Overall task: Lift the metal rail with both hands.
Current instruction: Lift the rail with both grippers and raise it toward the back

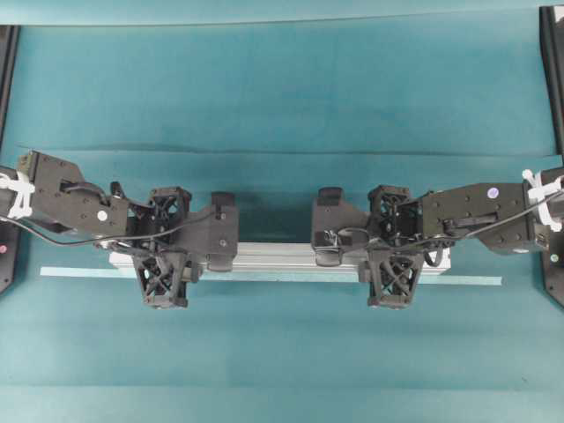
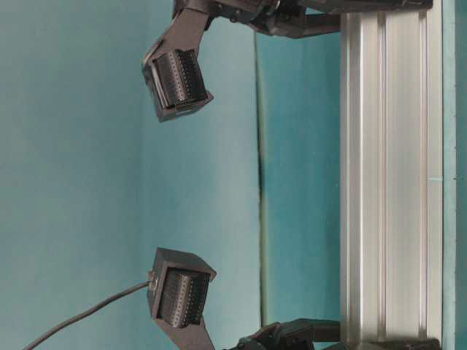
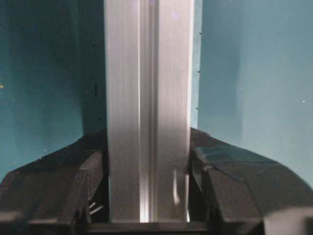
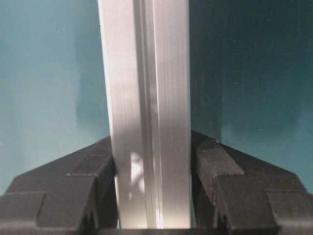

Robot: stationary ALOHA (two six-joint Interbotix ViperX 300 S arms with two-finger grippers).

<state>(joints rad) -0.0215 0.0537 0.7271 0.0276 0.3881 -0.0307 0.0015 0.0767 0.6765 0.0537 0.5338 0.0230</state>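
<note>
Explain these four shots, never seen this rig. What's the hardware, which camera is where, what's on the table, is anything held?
Two black robot arms face each other over a teal table. One picture looks down from overhead, one sits at table level and appears turned sideways, and two come from cameras on the wrists. A long silver metal rail lies along a thin pale tape strip. The left gripper and the right gripper each straddle the rail near an end. In both wrist views the fingers sit tight against the rail's sides, so each looks closed on it. The rail seems to rest on the table.
</note>
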